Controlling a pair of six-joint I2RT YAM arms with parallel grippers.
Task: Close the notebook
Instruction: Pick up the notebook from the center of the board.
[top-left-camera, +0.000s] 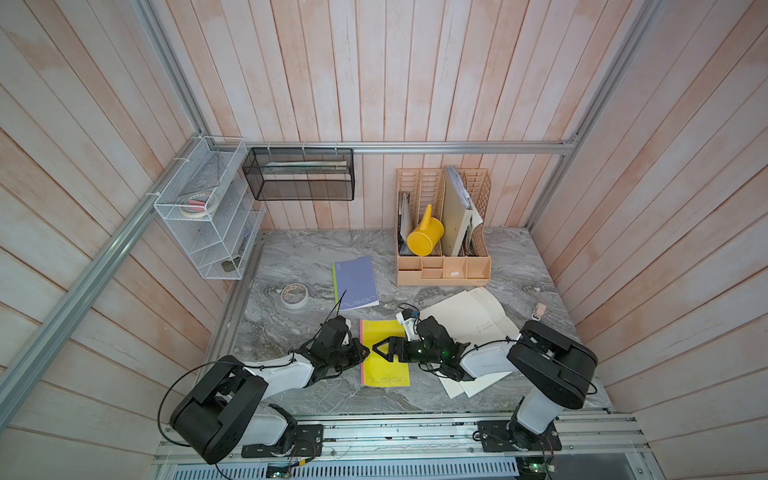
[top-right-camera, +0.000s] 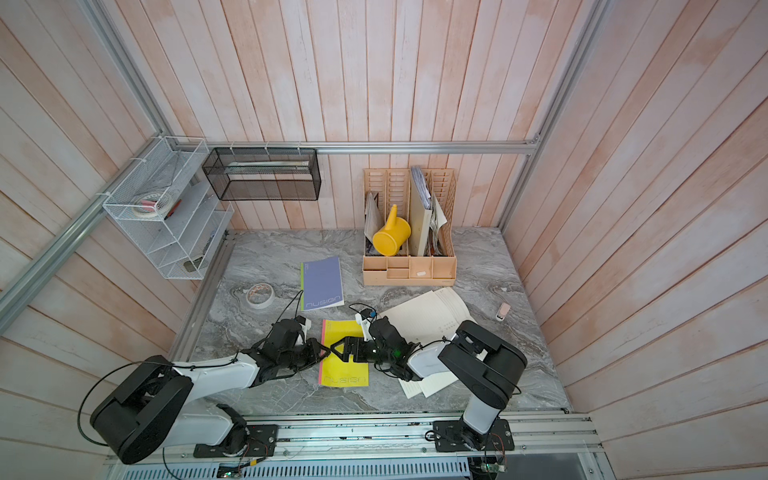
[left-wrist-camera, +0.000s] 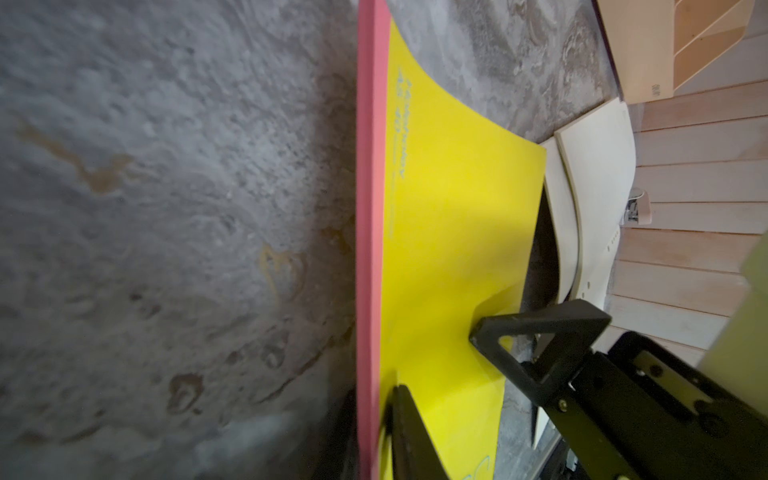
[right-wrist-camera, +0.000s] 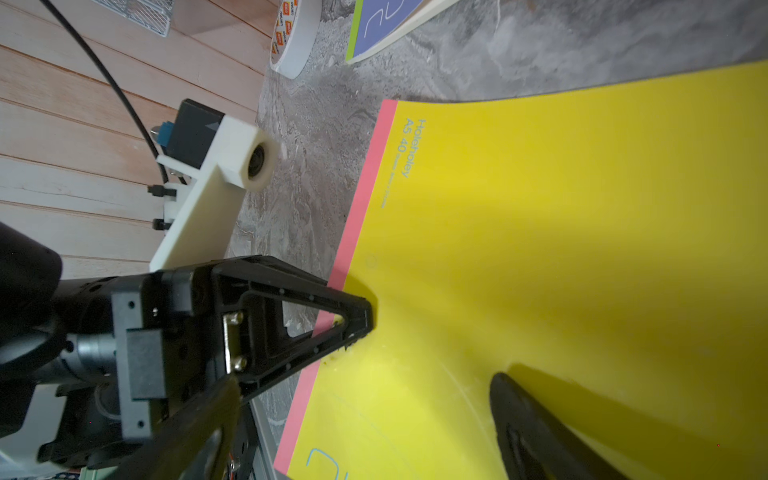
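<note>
Entry: yellow notebook (top-left-camera: 385, 369), pink strip along the spine.
Location: front middle of the bench (top-left-camera: 316, 253), cover up, lying shut or very nearly. The wrist views show the cover bowed rather than flat. The spine edge faces the left arm. The free edge faces the loose cream sheets (top-left-camera: 465, 320), which lie just beside it and run partly under the right arm.

Entry: left hand (top-left-camera: 363, 352).
It sits at the spine edge, about halfway along. Its fingers stand part-way apart, and one finger (left-wrist-camera: 409, 436) lies on the cover beside the pink strip. Nothing is gripped.

Entry: right hand (top-left-camera: 378, 348).
It reaches in from the free-edge side, with its tip on the cover almost meeting the left hand. Its fingers are apart, one finger (right-wrist-camera: 523, 415) resting on the yellow. Nothing is gripped.

Neighbours:
- purple notebook (top-left-camera: 356, 282): closed, just beyond the far edge, with a narrow strip of bench between.
- tape roll (top-left-camera: 294, 294): beside the purple notebook, on the robot's left.
- desk organiser (top-left-camera: 442, 266): at the back right, holding a yellow watering can (top-left-camera: 424, 237).
- small pale object (top-left-camera: 539, 309): near the bench's right edge.

Open room: there is bare stone between the notebook's near edge and the front rail (top-left-camera: 395, 432). A wide bare band runs along the back of the bench, left of the organiser. The arms occupy both long edges of the notebook.
</note>
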